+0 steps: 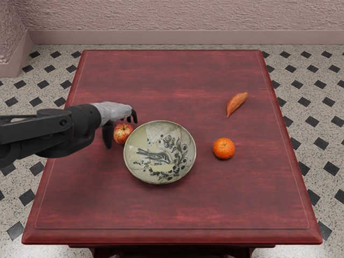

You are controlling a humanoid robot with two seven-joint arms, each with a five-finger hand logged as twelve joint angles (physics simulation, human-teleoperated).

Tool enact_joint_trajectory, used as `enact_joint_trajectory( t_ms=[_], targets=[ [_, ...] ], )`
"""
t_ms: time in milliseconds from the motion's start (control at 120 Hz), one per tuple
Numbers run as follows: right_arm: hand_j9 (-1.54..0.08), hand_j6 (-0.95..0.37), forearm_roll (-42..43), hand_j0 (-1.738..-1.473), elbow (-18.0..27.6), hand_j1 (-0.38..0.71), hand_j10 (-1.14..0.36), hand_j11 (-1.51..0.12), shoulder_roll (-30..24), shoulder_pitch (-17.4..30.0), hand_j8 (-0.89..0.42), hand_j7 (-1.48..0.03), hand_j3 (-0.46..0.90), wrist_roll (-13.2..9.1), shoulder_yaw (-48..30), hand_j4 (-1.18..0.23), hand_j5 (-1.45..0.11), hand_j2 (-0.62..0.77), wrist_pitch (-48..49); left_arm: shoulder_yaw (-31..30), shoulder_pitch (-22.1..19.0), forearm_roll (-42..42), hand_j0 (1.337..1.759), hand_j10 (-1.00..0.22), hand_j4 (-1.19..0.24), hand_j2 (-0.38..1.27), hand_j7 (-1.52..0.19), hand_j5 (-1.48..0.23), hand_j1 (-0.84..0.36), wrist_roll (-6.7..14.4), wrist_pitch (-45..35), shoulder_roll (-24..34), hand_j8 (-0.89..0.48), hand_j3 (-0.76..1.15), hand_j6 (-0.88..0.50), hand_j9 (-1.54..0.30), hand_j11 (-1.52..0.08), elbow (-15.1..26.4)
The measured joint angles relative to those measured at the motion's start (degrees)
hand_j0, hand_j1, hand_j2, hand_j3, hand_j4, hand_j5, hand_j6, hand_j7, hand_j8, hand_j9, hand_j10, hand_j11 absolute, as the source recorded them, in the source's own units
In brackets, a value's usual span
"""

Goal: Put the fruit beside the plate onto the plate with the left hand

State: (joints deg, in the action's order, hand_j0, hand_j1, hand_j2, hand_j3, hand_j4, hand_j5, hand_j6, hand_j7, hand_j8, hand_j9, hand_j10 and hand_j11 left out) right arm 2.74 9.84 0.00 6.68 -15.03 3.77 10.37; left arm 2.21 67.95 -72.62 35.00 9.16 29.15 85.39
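Black-and-white checked floor tiles and a pink wall surround a dark red wooden table [172,80], which fills most of the head view. Its left arm [43,131] reaches in from the picture's left edge, and the right arm does not show at all.

A pale patterned plate [138,141] sits near the middle of the table. The left hand [114,114] hangs just beyond its left rim in a loose, wide claw and grips nothing that I can see. Its thumb [107,134] drops down on the far-left side of the apple [123,133], and its fingertips [133,116] curl over the back.

The apple is the fruit to move, and it lies just beside the plate's left rim, perhaps touching it. An orange [224,148] rests apart on the plate's right, and a tapered orange-brown vegetable [237,103] lies further back.

To do this step well, I judge the hand should sink lower so that thumb and fingers close across the apple's widest part, not its crown. A round fruit may roll away from a shallow pinch. It should then lift clear of the rim before crossing.

Hidden from view are the palm, any contact between thumb and apple, and the gap between apple and rim.
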Motion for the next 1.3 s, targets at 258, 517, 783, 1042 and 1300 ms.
enact_joint_trajectory(
  t_ms=[258,517,783,1042,1300],
  targets=[
    [0.0,0.0,0.0,-1.658,0.0,-0.35,0.0,0.0,0.0,0.0,0.0,0.0,0.0,0.0,0.0,0.0,0.0,0.0,0.0,-0.1,-1.1,-1.0,1.658,-0.36,-0.36,0.07,-0.47,-0.47,-0.08,0.0,-0.8,-0.7,-0.36,0.0,-0.36,-0.47,-0.47,-0.3],
    [0.0,0.0,0.0,-1.658,0.0,-0.35,0.0,0.0,0.0,0.0,0.0,0.0,0.0,0.0,0.0,0.0,0.0,0.0,0.0,-0.6,-1.6,-2.4,1.658,-0.38,-0.38,0.08,-0.49,-0.49,-0.1,0.0,-3.5,-0.5,-0.38,0.0,-0.38,-0.49,-0.49,-0.3],
    [0.0,0.0,0.0,-1.658,0.0,-0.35,0.0,0.0,0.0,0.0,0.0,0.0,0.0,0.0,0.0,0.0,0.0,0.0,0.0,-1.0,-2.0,-2.7,1.658,-0.42,-0.42,0.09,-0.54,-0.54,-0.15,0.0,-4.5,-0.4,-0.42,0.0,-0.42,-0.54,-0.54,0.1],
    [0.0,0.0,0.0,-1.658,0.0,-0.35,0.0,0.0,0.0,0.0,0.0,0.0,0.0,0.0,0.0,0.0,0.0,0.0,0.0,-1.0,-2.7,-2.7,1.658,-0.48,-0.49,0.1,-0.62,-0.6,-0.21,0.0,-4.6,-0.2,-0.48,0.0,-0.47,-0.62,-0.61,0.6],
    [0.0,0.0,0.0,-1.658,0.0,-0.35,0.0,0.0,0.0,0.0,0.0,0.0,0.0,0.0,0.0,0.0,0.0,0.0,0.0,-1.0,-2.8,-2.6,1.655,-0.57,-0.57,0.17,-0.75,-0.74,-0.28,0.0,-4.5,-0.1,-0.54,0.0,-0.44,-0.75,-0.75,0.6]
  ],
)
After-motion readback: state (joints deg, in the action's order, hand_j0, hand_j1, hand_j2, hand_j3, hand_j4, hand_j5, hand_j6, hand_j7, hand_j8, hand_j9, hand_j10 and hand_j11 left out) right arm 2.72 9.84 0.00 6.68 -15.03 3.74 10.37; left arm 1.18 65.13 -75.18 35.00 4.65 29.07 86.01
